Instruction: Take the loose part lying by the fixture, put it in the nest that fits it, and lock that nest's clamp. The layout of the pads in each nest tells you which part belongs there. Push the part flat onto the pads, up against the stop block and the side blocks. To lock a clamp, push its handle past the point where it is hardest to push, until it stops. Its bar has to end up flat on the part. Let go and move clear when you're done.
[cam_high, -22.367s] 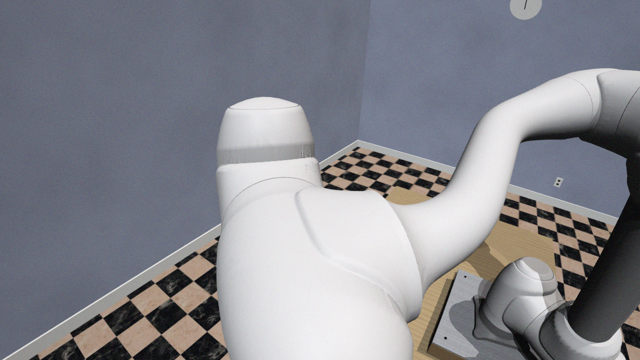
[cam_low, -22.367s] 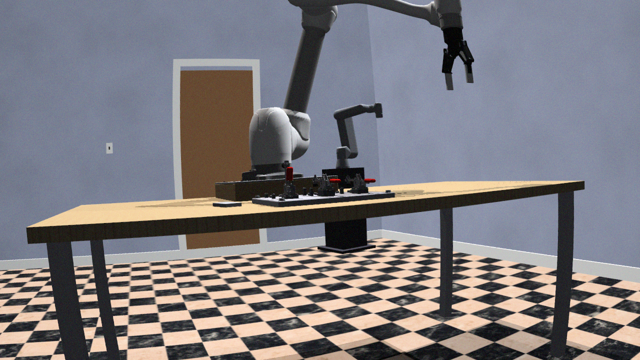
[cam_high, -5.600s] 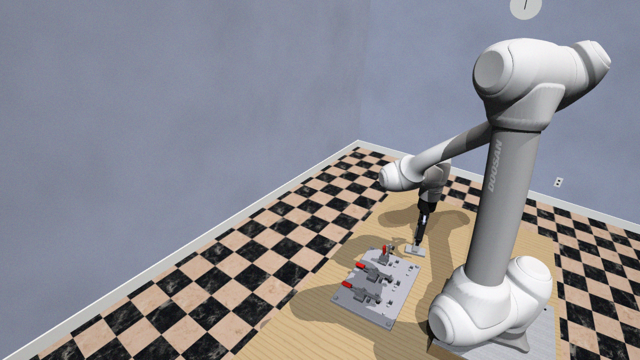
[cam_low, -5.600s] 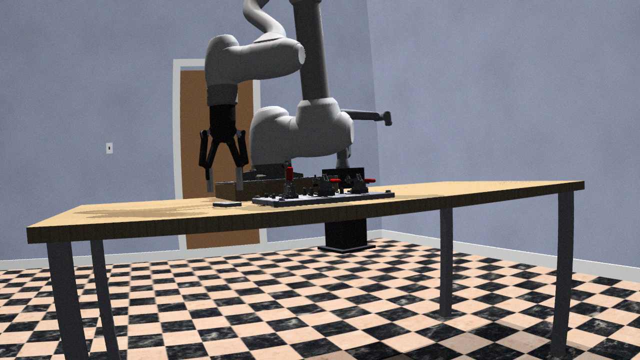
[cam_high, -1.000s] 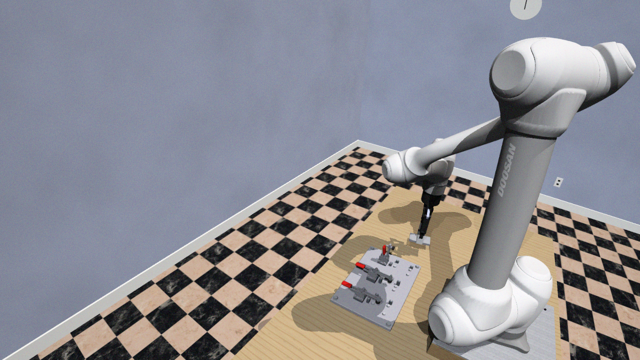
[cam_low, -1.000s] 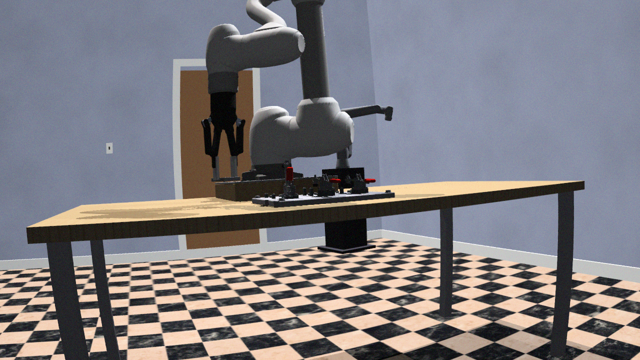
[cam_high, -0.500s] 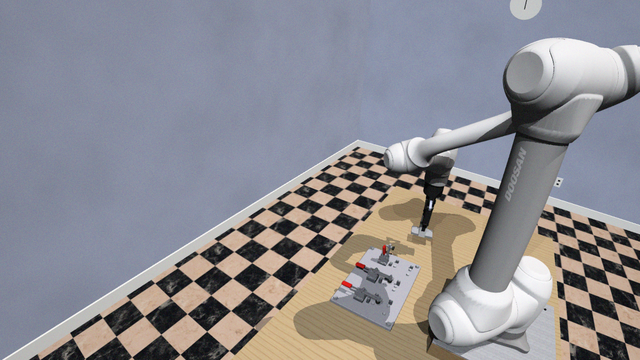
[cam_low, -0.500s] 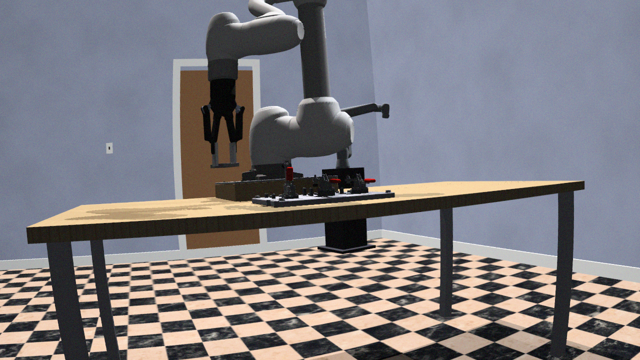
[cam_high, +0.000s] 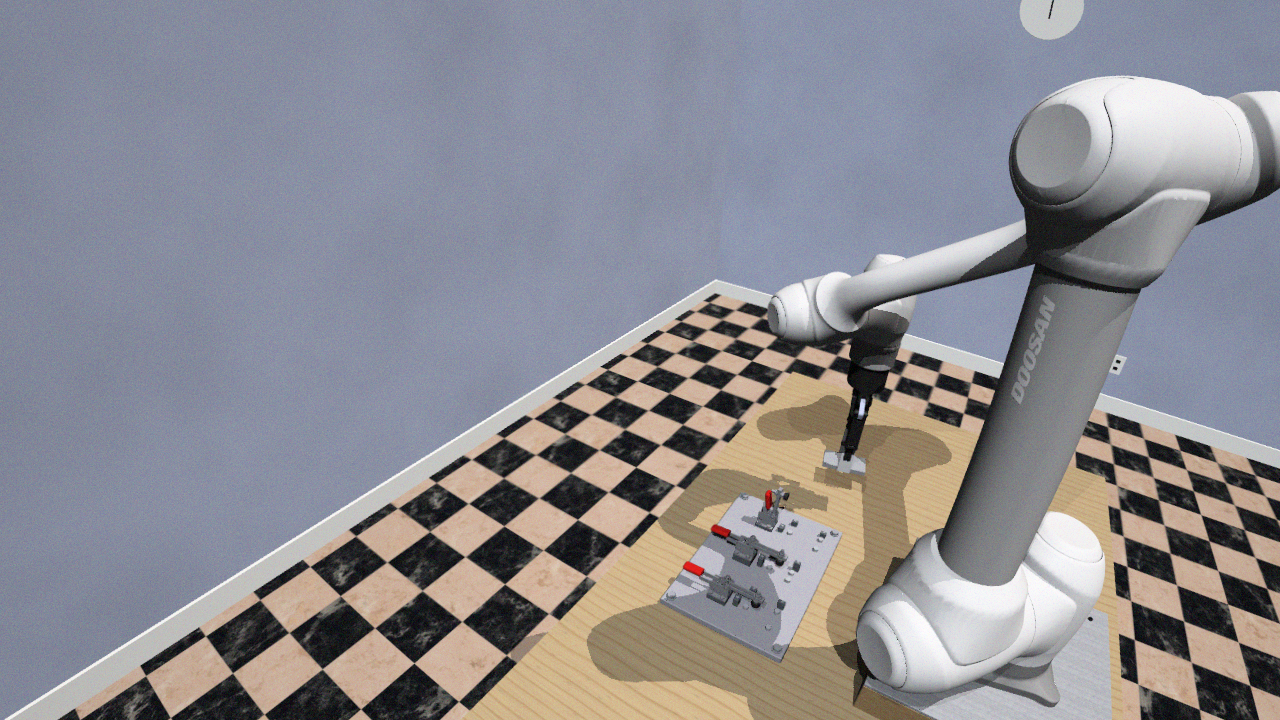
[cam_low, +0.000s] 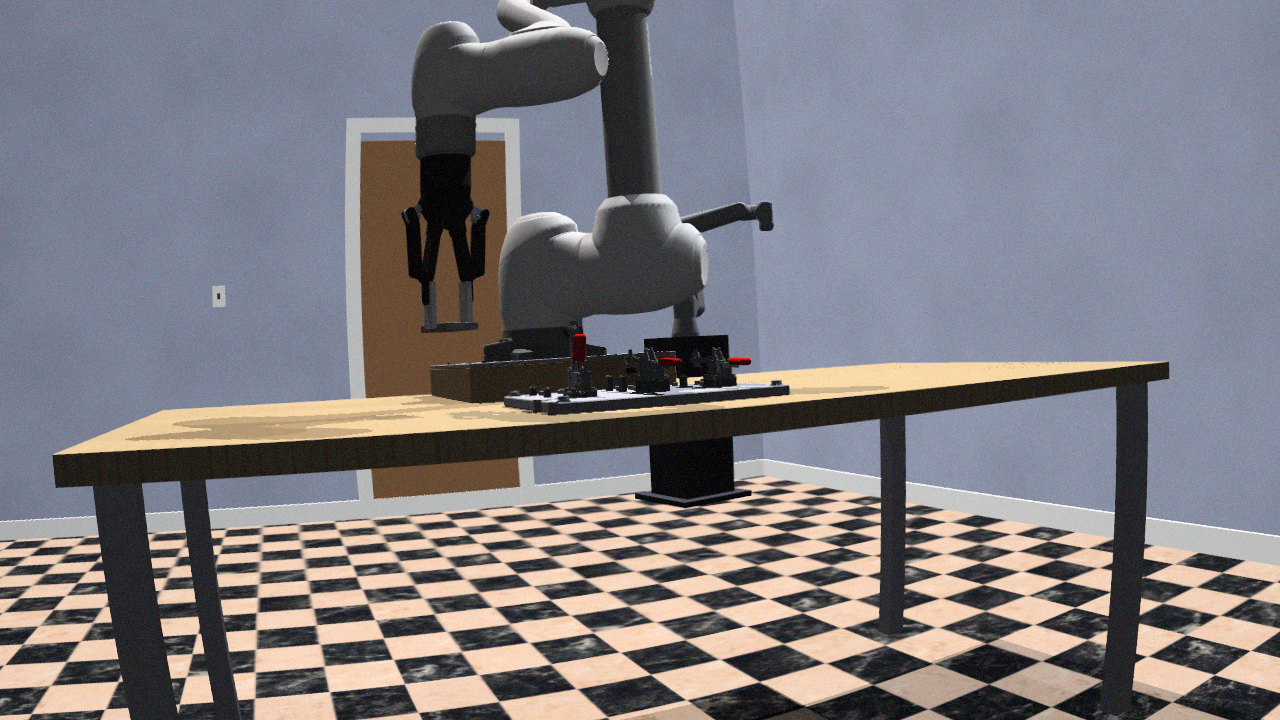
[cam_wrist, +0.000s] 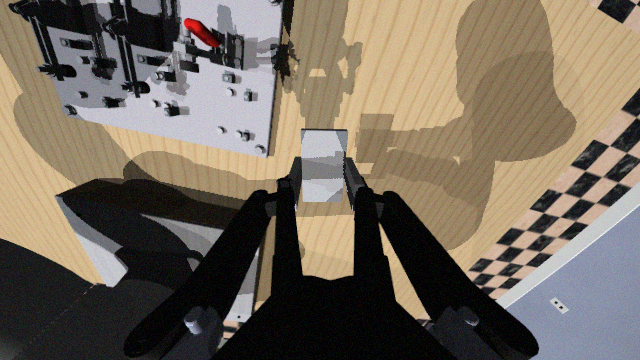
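My gripper (cam_high: 847, 456) (cam_low: 448, 320) (cam_wrist: 323, 167) is shut on the light grey part (cam_high: 857, 466) (cam_low: 449, 327) (cam_wrist: 322, 145) and holds it in the air above the table, off the fixture's end. The fixture plate (cam_high: 733, 622) (cam_low: 644, 399) (cam_wrist: 200, 125) carries nests of small pads and blocks, with no part seen in them. The clamp handle nearest the part (cam_high: 768, 499) (cam_low: 579, 347) (cam_wrist: 201, 32) stands upright, its bar raised. The middle red handle (cam_high: 720, 531) (cam_low: 669, 361) and the far red handle (cam_high: 693, 568) (cam_low: 739, 361) lie roughly level, their bars low over the nests.
The wooden table (cam_high: 572, 662) (cam_low: 966, 380) bears the fixture and the arm's base block (cam_low: 465, 383). The arm's white base stands beside the fixture in the top view. Shadows of arm and gripper fall across the table.
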